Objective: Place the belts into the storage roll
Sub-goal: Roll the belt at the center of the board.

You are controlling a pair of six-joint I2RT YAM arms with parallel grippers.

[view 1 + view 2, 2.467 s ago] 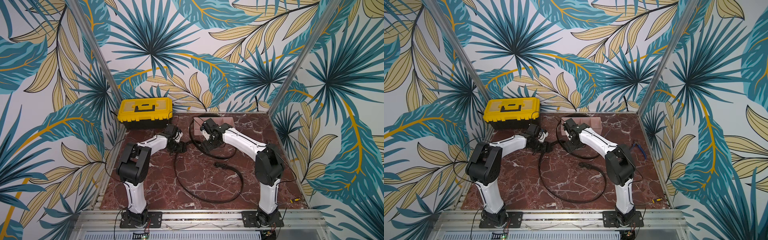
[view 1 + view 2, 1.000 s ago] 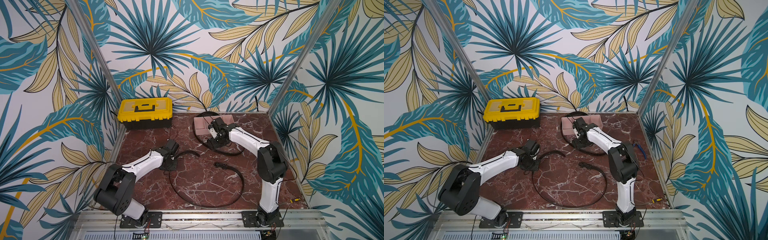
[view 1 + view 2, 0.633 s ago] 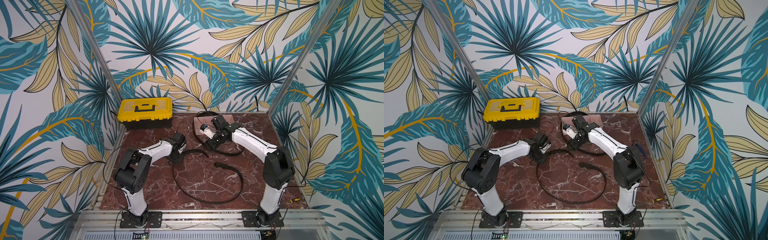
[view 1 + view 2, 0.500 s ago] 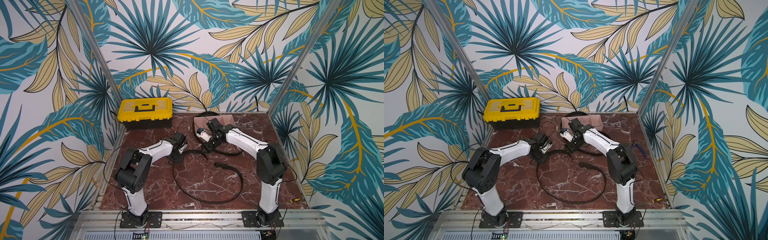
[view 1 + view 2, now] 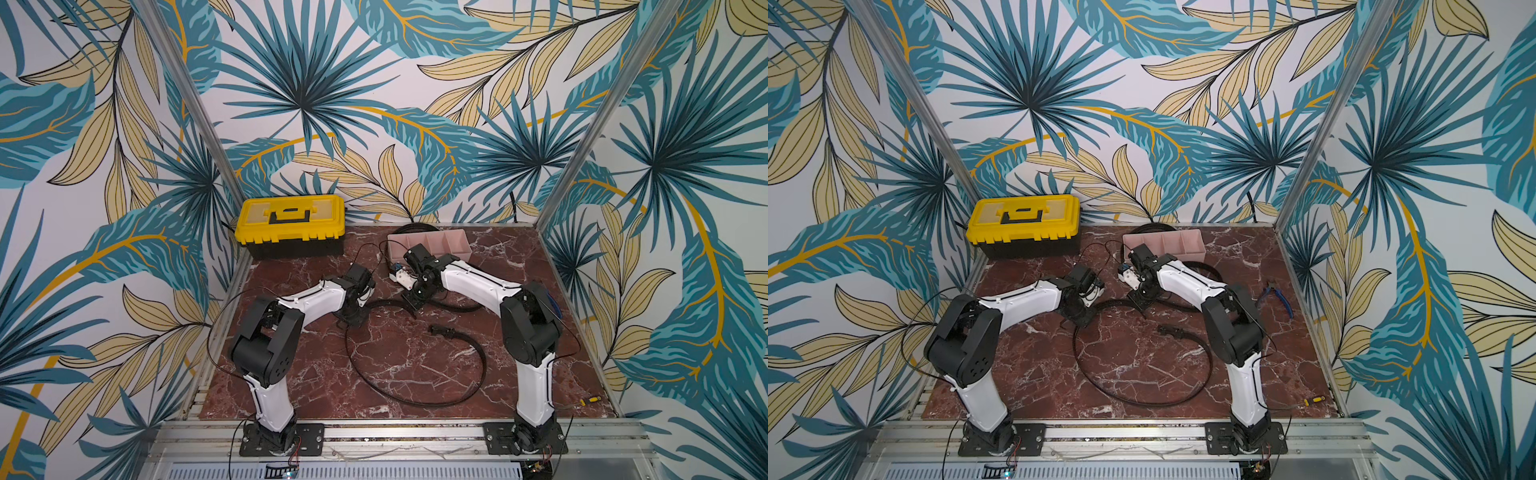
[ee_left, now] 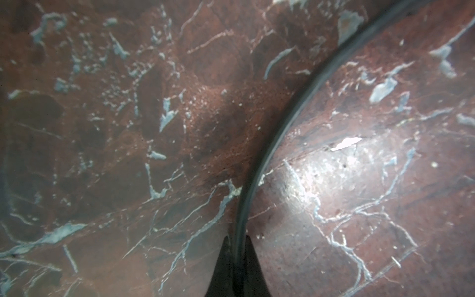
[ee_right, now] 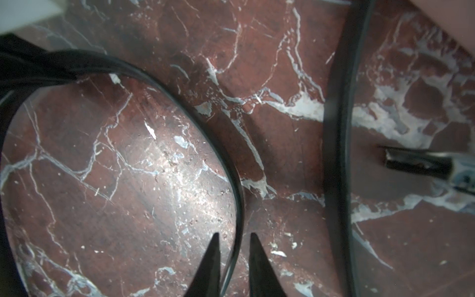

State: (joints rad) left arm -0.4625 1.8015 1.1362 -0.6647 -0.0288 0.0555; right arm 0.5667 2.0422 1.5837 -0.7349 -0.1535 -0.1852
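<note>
Red marble tabletop point(image 5: 415, 357). Both arms reach in low over its middle.

Left gripper point(image 5: 353, 318) point(image 6: 237, 246): clenched on the looped belt point(image 5: 422, 403) point(image 5: 1148, 402). The wrist view shows the strap point(image 6: 270, 144) pinched between the 2 fingertips, on edge, curving away over the marble.

Right gripper point(image 5: 415, 305) point(image 7: 234, 244): jaws narrow but not clamped. They straddle the same belt point(image 7: 236, 200), with marble showing on each side of the strap.

The looped belt lies in 1 big open loop at table centre. Its buckle point(image 5: 440, 331) is at the far side of the loop, near the right gripper. A short arc of strap runs between the 2 grippers.

The second belt point(image 5: 413, 227) point(image 7: 336, 154) shows behind the far edge of the pink divider tray point(image 5: 453, 245) point(image 5: 1187, 243). It comes round the tray's left side and runs under the right arm.

The tray has 4 compartments and sits at the far edge, right of centre. Neither belt is in it.

A yellow-and-black toolbox point(image 5: 291, 224) is far left, lid closed. Blue-handled pliers point(image 5: 1277, 297) are by the right wall. A small screwdriver point(image 5: 590, 400) is in the near right corner.
</note>
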